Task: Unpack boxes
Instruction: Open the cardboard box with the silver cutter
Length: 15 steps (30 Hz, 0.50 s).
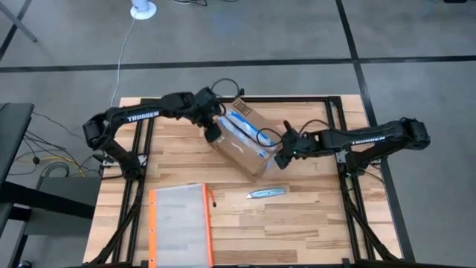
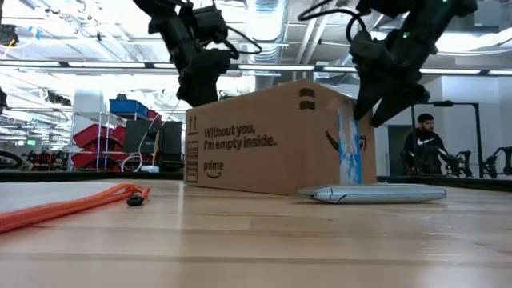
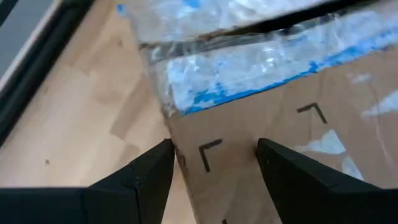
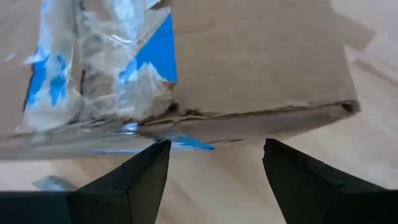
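- Evidently the opening step is in hand: the cardboard box [image 1: 242, 139] lies slantwise mid-table, its blue-and-white tape [image 3: 249, 68] crumpled and partly torn along the top seam, flaps not yet lifted.
- At the box's far-left end, the left gripper [image 1: 213, 132] hovers above the top, fingers [image 3: 143, 174] spread wide and holding nothing, an edge of the box top showing between them in its wrist view.
- Over the opposite, near-right end, the right gripper [image 1: 285, 154] also has its fingers [image 4: 140, 171] parted and empty, aimed at the corner where tape [image 4: 99, 74] bunches.
- Next, I judge, one gripper must pin the box while the other pinches loose tape or a flap edge and pulls; a light box may slide.
- A box cutter [image 1: 266, 193] lies near the box on the near side, untouched; an orange-edged pouch [image 1: 178, 223] lies at the near-left.
- Hidden: the box's contents and how much seam is really cut; whether either fingertip touches cardboard cannot be told.
- Beyond the table, a person [image 2: 424, 144] shows in the low view.
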Tool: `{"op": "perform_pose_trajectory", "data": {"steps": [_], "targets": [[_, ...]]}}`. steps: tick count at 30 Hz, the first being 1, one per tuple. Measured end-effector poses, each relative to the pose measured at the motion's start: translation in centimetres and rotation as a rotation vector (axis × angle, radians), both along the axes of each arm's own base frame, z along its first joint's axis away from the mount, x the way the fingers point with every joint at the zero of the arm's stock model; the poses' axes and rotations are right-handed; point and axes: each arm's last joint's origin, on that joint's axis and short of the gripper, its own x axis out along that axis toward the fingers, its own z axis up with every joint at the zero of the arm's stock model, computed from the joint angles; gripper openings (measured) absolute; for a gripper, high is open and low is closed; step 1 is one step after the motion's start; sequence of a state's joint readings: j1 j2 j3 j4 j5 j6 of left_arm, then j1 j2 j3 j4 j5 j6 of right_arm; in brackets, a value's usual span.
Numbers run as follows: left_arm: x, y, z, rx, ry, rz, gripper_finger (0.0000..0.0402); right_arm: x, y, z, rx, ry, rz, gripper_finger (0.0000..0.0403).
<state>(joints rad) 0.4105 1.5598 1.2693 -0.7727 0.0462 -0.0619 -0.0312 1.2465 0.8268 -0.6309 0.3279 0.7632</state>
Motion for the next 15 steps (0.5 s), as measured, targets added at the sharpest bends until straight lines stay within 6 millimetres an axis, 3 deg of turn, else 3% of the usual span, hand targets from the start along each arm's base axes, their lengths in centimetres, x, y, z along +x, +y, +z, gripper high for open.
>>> {"op": "perform_pose_trajectory", "data": {"steps": [6,15], "targets": [[0.2,-4.3,0.9,-0.032,0.002,-0.019,0.0217,-0.8,-1.6,0.3,-0.073,0.074,0.064,0.0244],[1.0,-6.1,0.6,-0.004,-0.008,-0.021,0.0217,0.1,-2.9,-0.7,-0.142,0.132,0.122,0.0244]]}}
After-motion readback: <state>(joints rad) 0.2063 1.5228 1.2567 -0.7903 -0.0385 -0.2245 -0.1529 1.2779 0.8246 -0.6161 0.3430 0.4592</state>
